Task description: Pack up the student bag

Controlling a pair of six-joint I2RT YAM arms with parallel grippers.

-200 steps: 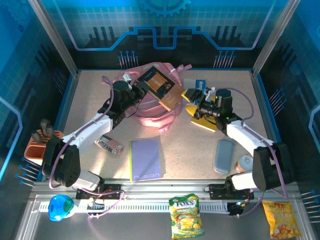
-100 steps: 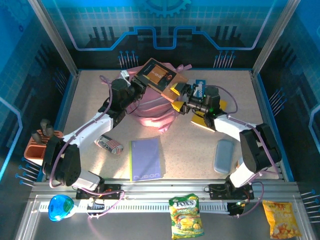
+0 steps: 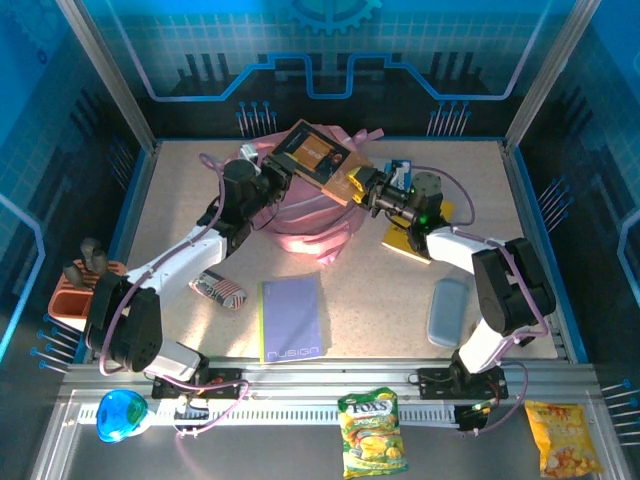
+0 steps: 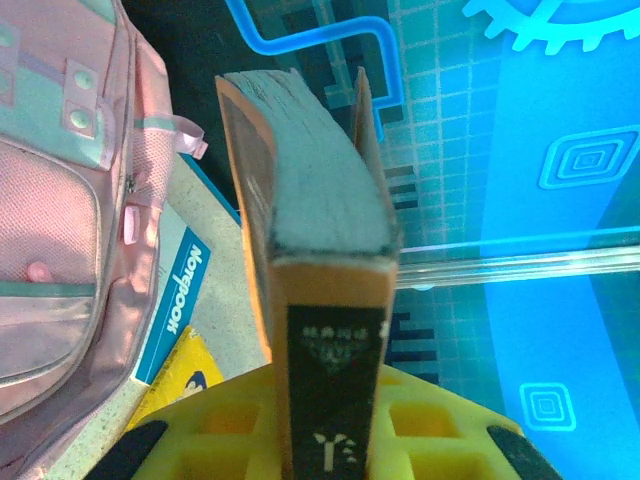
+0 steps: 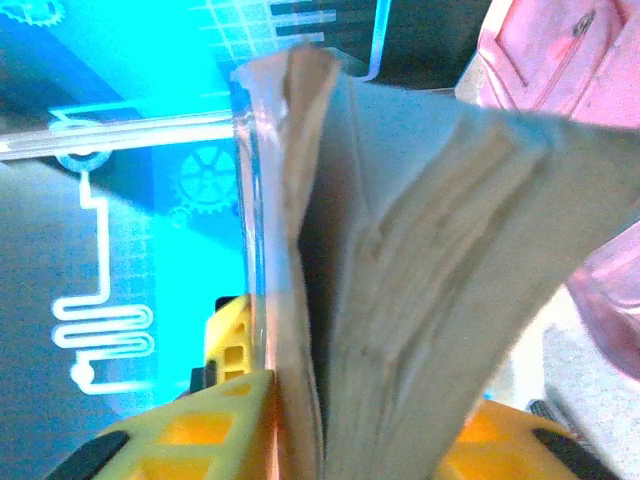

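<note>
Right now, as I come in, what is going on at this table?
Both arms hold one thick book. The left gripper grips one end, the right gripper the opposite corner, and it is raised over the pink student bag at the far side of the table, not yet inside. A purple notebook lies nearer the arms.

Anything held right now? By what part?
The book: left gripper clamps its spine edge, right gripper its page edge, above the backpack.

Table [image 3: 175,205] (student bag [image 3: 312,218], notebook [image 3: 291,318] atop)
</note>
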